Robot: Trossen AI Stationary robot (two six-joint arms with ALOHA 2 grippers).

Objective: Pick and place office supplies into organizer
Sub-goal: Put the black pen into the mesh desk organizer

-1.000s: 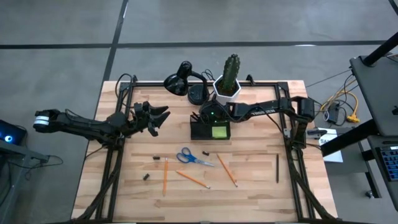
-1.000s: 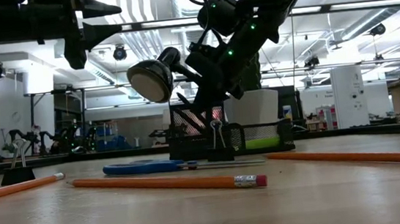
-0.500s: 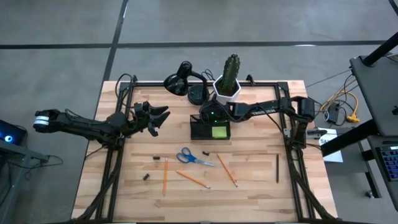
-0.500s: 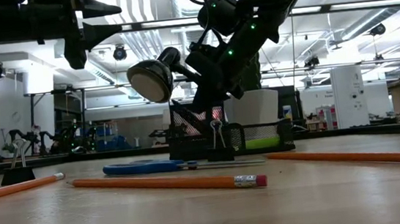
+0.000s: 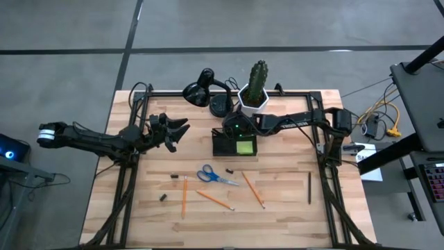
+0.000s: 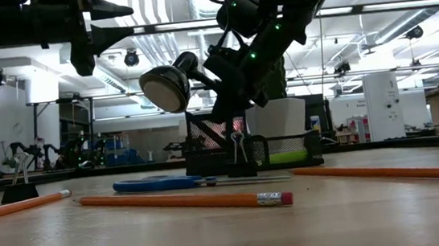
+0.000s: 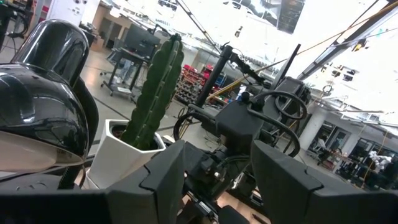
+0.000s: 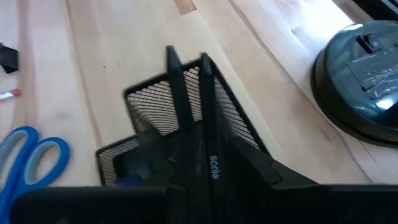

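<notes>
Black mesh organizer sits mid-surface, w/ our right gripper poised directly over its tall compartment; its fingers look nearly together around a dark pen-like item, prob. to drop it in upright — can't tell if gripped or let go. Left gripper waits at far left, fingers spread, empty. Scissors & pencils lie nearer, unsorted.

Pale wood surface is carrying: organizer at centre; lamp and potted cactus along upper edge; scissors, three orange pencils, small dark bits lying lower centre; dark pen lying lower right.
</notes>
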